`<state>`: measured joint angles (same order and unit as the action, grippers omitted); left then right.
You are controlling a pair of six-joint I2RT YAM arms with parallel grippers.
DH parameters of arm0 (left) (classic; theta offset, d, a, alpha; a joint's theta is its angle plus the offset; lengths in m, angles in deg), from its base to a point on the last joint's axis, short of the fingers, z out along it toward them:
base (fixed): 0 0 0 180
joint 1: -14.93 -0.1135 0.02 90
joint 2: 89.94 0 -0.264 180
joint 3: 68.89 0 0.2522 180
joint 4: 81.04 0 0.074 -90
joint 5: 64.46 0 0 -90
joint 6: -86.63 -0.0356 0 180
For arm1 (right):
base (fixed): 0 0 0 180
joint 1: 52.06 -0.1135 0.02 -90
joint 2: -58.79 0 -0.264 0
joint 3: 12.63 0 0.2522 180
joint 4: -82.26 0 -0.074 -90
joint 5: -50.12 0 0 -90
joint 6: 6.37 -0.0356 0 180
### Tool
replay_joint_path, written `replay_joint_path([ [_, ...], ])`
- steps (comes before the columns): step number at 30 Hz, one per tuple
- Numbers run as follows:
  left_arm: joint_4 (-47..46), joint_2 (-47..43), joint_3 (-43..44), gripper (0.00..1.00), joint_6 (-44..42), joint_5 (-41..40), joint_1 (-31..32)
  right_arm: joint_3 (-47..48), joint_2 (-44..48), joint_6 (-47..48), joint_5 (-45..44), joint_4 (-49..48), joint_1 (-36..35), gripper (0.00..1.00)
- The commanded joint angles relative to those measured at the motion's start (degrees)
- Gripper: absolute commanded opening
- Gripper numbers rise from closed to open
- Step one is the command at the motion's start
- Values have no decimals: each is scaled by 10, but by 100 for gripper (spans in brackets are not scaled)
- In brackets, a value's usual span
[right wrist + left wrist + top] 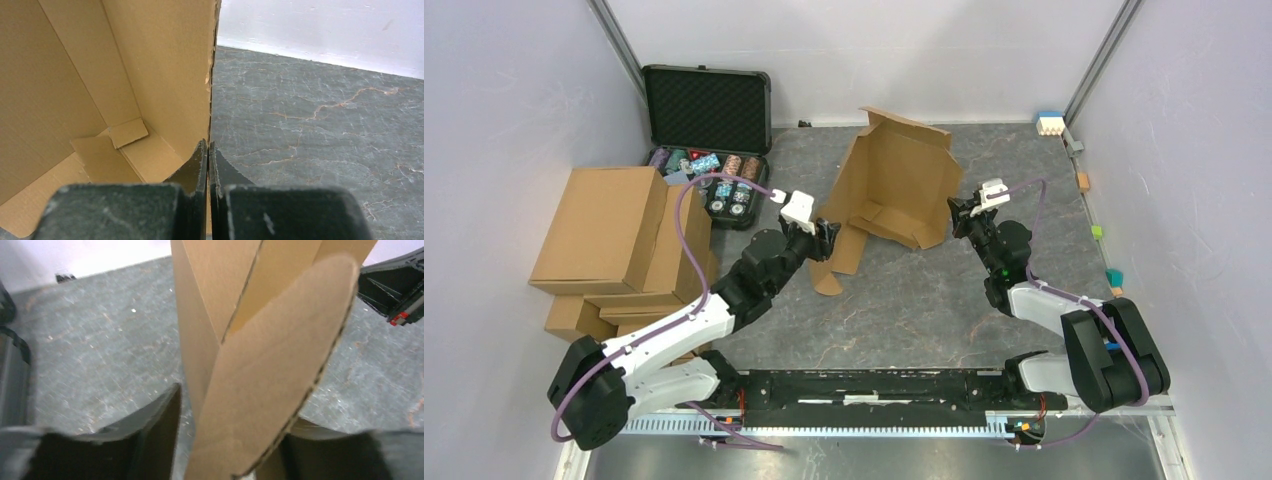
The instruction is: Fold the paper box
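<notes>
Two end effectors: both at the paper box [894, 180], one on each side.
Box place: half-raised on the bench [924, 310], right of the black case [707, 105].
Left end effector [827, 240]: between case and box, fingers spread, rounded flap [280, 375] standing between them.
Right end effector [956, 215]: box side far from the case, pinching the wall's edge.
Flap axis: pointing away from the left end effector.
Nearer arm: left, probably.

Robot lab test cell, white partition walls [874, 50], marbled grey table [904, 300], stacked brown cartons [604, 240]
</notes>
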<state>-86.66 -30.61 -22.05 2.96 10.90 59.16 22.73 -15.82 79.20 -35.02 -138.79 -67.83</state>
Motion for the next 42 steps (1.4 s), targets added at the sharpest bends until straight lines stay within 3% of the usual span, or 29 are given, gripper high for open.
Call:
replay_joint_path([
  [1, -54, 10, 33, 46, -20, 18, -26, 0, 11, 3, -3, -17, -4, 0],
  [5, -61, 27, 39, 3, -4, 34, -58, -7, 22, -2, -7, -14, -3, 0],
  [8, -80, 26, 24, 2, -7, 31, -63, -16, 40, -7, -21, -6, -4, 3],
  [12, -102, 20, 5, 2, -16, 45, -63, -29, 64, -13, -43, 4, -4, 36],
  [18, -87, 22, 11, 2, -7, 100, -62, -36, 54, -24, -26, 12, -6, 94],
  [19, -81, 23, 14, 2, -8, 106, -62, -35, 47, -22, -22, 10, -6, 98],
  [24, -78, 22, 7, 2, -17, 110, -61, 11, 5, 24, -45, 65, -2, 98],
  [29, -79, 18, 3, 2, -20, 109, -61, -16, 30, -11, -50, 21, 54, 98],
  [34, -73, 27, 11, 2, -21, 119, -61, 111, -99, -60, -4, 65, 107, 98],
  [42, -67, 17, 10, 2, -24, 118, -59, 316, -307, -71, 144, -28, 154, 98],
])
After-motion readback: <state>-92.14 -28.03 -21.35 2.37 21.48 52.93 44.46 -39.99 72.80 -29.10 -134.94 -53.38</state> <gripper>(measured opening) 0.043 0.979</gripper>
